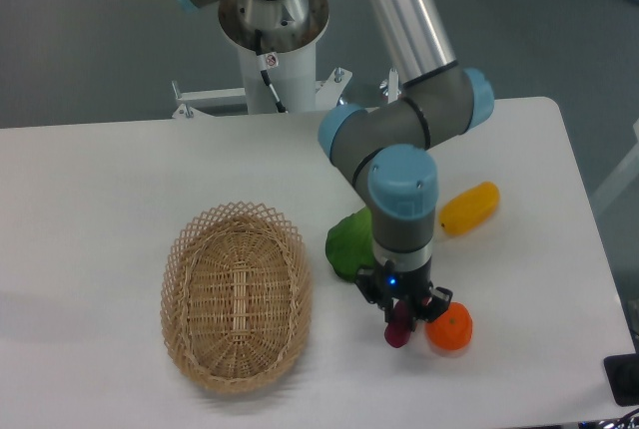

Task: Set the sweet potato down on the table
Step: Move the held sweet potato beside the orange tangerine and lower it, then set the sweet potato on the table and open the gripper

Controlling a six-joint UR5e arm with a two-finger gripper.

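Magenta sweet potato (398, 327) hangs near-upright in the gripper (402, 315).

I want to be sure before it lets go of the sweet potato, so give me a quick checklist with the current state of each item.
1. Pincer closed on the sweet potato: ok, the purple piece sits between the fingers.
2. Sweet potato over the table, not the basket: ok, it is well to the right of the wicker rim.
3. Sweet potato touching the tabletop: cannot tell; its lower end looks very low, but contact is not visible.
4. Clearance from the orange: not ok, the orange lies right beside the sweet potato.
5. Clearance from the green vegetable: ok, it lies behind and to the left.
6. Yellow fruit out of the way: ok.
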